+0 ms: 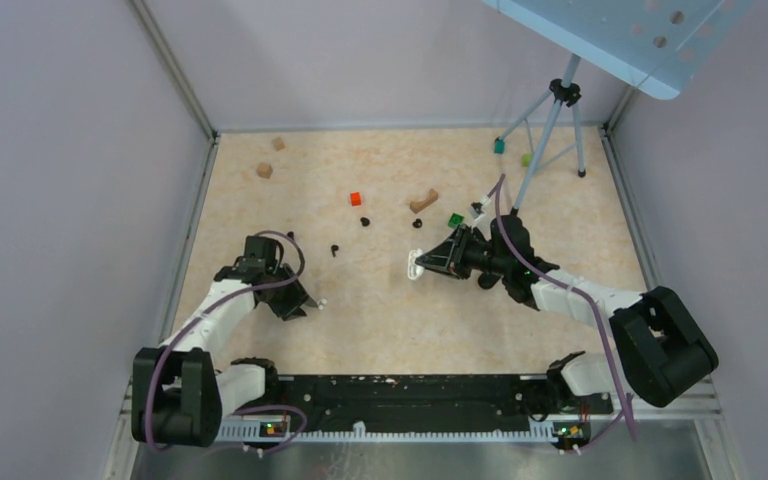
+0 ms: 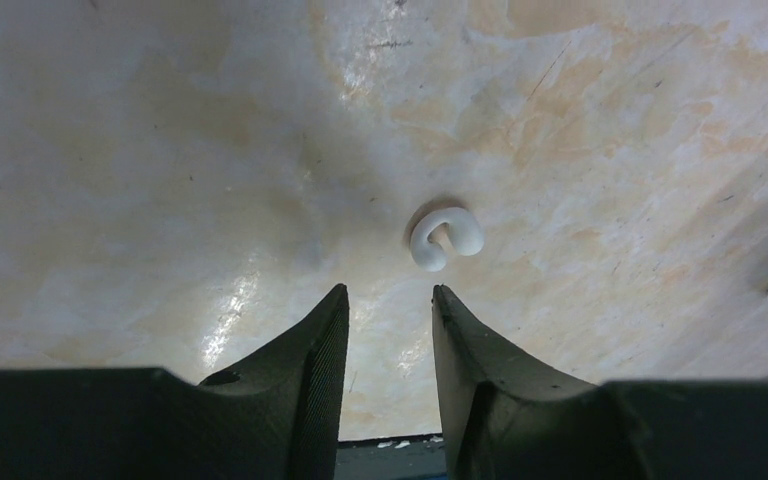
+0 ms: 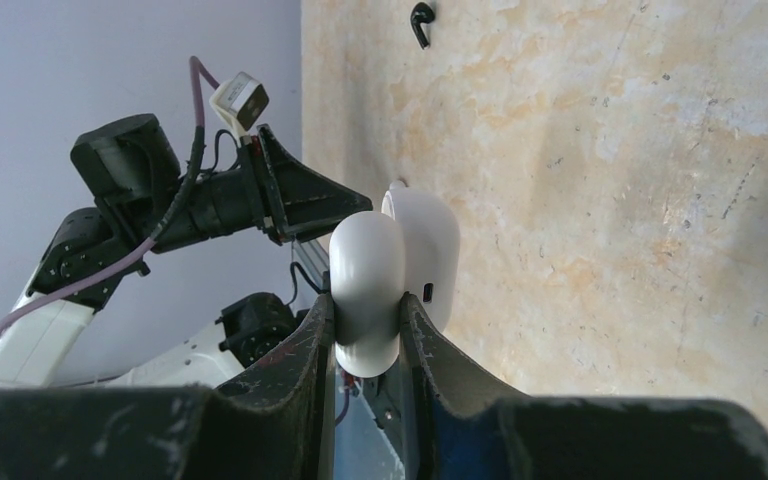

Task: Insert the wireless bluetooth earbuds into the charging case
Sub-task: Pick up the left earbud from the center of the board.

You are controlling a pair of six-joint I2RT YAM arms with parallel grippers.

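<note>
Right claw (image 3: 367, 305) pinches the white charging case (image 3: 422, 250) near the centre of the table (image 1: 380, 320). Black earbuds (image 1: 365, 221) lie at its eleven and twelve o'clock. Left claw (image 2: 390, 292) spread, empty, a white curl (image 2: 445, 237) at its one o'clock.

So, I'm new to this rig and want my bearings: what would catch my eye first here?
First the white case, clamped in the right tool near the middle of the table. Next the left tool, open and hovering just short of a small white loop that lies on the surface. Small black earbuds lie scattered mid-table, beyond both tools.
</note>
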